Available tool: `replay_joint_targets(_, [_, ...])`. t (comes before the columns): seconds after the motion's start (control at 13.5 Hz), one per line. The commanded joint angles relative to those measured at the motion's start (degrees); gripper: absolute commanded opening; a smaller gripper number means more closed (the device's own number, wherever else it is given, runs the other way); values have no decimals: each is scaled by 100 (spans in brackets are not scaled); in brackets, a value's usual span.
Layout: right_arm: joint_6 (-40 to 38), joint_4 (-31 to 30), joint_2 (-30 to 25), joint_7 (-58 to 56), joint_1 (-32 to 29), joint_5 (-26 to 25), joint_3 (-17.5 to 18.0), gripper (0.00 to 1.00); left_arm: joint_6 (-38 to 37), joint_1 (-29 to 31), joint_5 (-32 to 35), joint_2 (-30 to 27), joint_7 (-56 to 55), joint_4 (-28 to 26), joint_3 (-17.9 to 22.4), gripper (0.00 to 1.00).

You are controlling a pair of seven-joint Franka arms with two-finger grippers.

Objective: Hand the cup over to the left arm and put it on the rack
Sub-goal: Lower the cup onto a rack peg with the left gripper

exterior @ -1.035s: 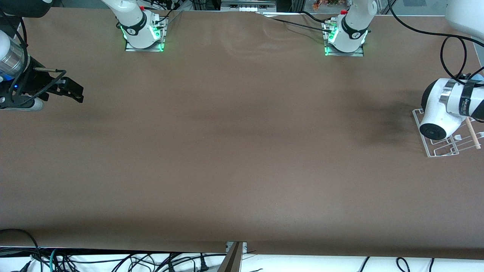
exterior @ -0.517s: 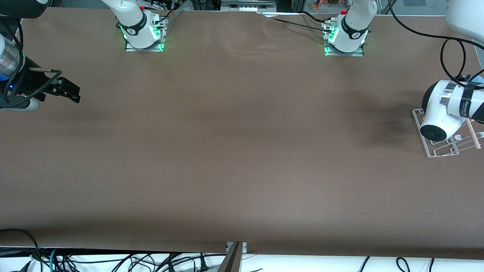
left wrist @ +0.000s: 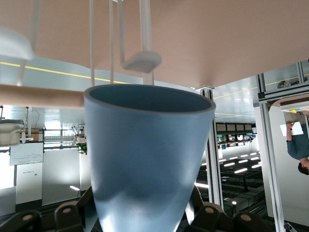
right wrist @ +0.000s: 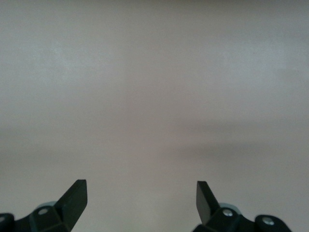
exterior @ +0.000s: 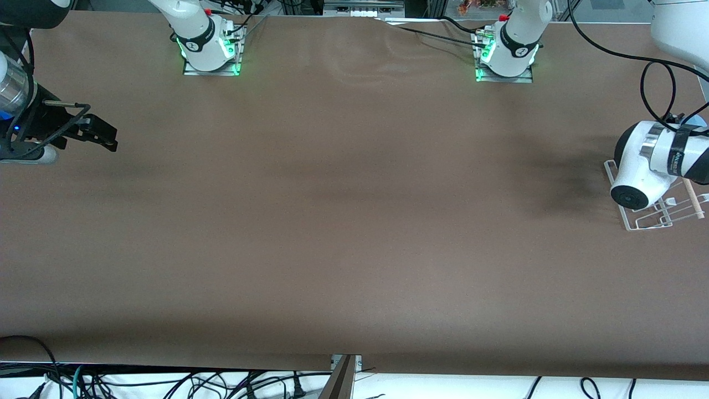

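Over the rack (exterior: 645, 220), at the left arm's end of the table, the left gripper (left wrist: 145, 220) gripped the cup (left wrist: 147, 159). The right gripper (right wrist: 141, 193) waited, jaws open. Placement appeared underway; lowering and release seemingly remained.

Brown cloth-covered table (exterior: 354, 221) fills view, faint wrinkles near top edge; tangled black cables (exterior: 166, 382) on white floor below; bright hall with ceiling strip lights (left wrist: 236, 164).
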Motion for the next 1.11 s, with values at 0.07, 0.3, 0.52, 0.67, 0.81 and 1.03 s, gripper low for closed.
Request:
replay_joint_targets(0.07, [-112, 115, 16, -91, -62, 123, 13, 100, 174, -5, 110, 189, -164, 149, -19, 0])
replay_joint_targets(0.3, [-112, 115, 16, -91, -62, 114, 13, 100, 403, -5, 162, 329, -313, 149, -10, 0])
replay_joint_targets(0.52, [-112, 115, 16, -91, -71, 114, 13, 100, 403, -22, 163, 329, -261, 149, -19, 94])
replay_joint_targets(0.67, [-112, 115, 16, -91, -79, 123, 13, 100, 403, -31, 145, 286, -234, 158, -19, 100])
replay_joint_targets(0.81, [-112, 115, 16, -109, -79, 123, 13, 100, 395, -31, 101, 137, -234, 158, -45, 100])
replay_joint_targets(1.03, [-112, 115, 16, -109, -79, 123, 13, 100, 395, -31, -135, -451, -225, 158, -395, 100])
